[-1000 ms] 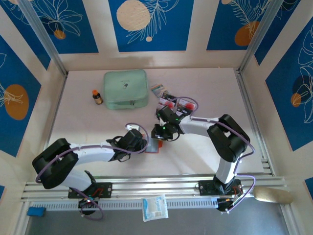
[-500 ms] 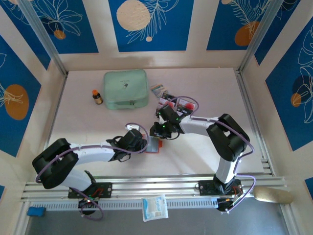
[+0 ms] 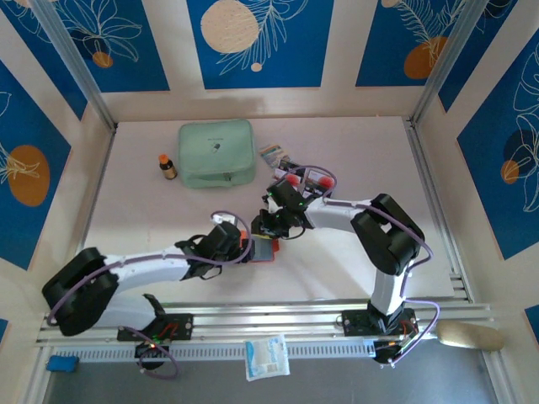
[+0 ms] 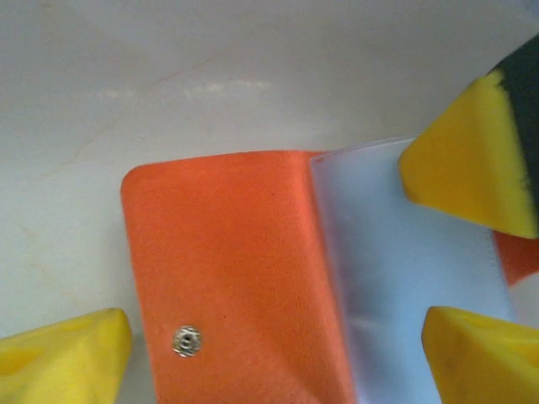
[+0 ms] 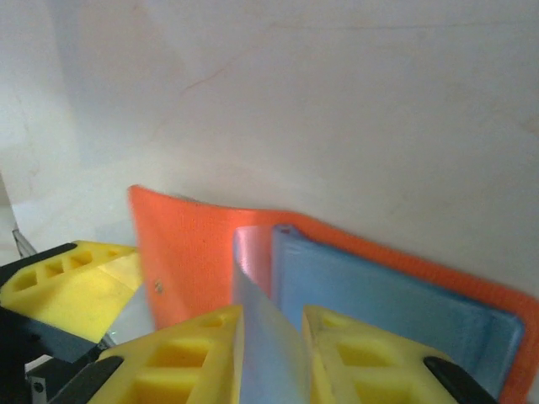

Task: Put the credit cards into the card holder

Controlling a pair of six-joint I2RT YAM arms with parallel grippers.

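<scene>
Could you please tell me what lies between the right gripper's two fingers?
A clear sleeve of the card holder, in the gap between those fingers, in the right wrist view.

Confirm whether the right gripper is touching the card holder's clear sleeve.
Touching. The right wrist view shows the right gripper part open at a clear sleeve of the card holder, with a gap between its yellow fingers.

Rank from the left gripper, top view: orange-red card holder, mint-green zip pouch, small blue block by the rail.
1. Orange-red card holder, right at the left gripper.
2. Mint-green zip pouch, toward the back.
3. Small blue block, near-left corner.
</scene>
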